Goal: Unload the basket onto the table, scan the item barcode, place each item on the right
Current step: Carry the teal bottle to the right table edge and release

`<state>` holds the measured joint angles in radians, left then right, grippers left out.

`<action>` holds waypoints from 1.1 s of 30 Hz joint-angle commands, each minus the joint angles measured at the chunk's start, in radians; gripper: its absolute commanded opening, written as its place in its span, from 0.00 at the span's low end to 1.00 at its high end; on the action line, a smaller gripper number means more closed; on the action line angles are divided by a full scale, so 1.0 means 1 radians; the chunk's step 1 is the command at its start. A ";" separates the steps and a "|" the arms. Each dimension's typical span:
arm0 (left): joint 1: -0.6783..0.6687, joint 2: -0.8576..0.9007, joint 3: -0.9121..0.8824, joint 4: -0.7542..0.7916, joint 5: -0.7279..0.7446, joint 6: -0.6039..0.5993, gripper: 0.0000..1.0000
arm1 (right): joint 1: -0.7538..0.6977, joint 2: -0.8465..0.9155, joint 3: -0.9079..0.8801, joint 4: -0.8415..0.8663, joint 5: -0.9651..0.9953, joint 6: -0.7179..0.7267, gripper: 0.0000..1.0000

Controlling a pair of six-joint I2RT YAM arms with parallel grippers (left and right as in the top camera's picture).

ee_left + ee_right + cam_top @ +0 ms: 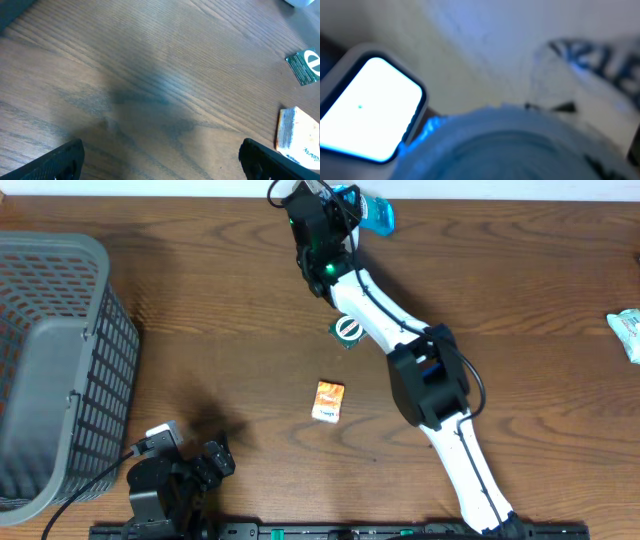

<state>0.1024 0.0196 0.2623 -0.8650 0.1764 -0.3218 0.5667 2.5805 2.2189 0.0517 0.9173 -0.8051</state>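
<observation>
- Overhead: R gripper (345, 202) was seen at the far table (200, 280) edge, arm stretched out, with a blue packet (378, 213) at its tip.
- R jaws appeared part closed on the packet. The fingers themselves were hidden in the R wrist view, so the grip was judged, not seen outright.
- R wrist view: blurred blue-white wrap filled the lower frame, and a lit white window (367, 110) sat just beside it at left. This was taken as the scanner face.
- L gripper (218, 460) was parked at the near edge, jaws wide apart, nothing held.
- Green pack (347, 330) lay under the R arm, an orange box (328, 400) nearer, and a basket (60, 360) at far left.
- Risk: no read if the barcode faced away from the window. The code's side couldn't be told.
- Risk: the packet looked held very close, so the code may be creased or off-angle.
- Risk: soft wrap could slip or sag in a part-closed grip and drop past the edge.
- Risk: the green pack could be swept if the arm were lowered on the way back.
</observation>
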 commanded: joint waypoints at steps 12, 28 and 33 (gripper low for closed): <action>-0.004 -0.003 -0.014 -0.032 -0.010 0.002 0.98 | -0.013 0.027 0.125 0.019 0.027 0.019 0.08; -0.004 -0.003 -0.014 -0.032 -0.009 0.002 0.98 | -0.367 0.000 0.124 -0.543 0.437 0.346 0.07; -0.004 -0.003 -0.014 -0.032 -0.009 0.002 0.98 | -0.517 0.000 0.124 -0.987 0.171 0.733 0.08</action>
<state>0.1024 0.0196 0.2623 -0.8646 0.1761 -0.3218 0.1001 2.6156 2.3207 -0.8303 1.1908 -0.3882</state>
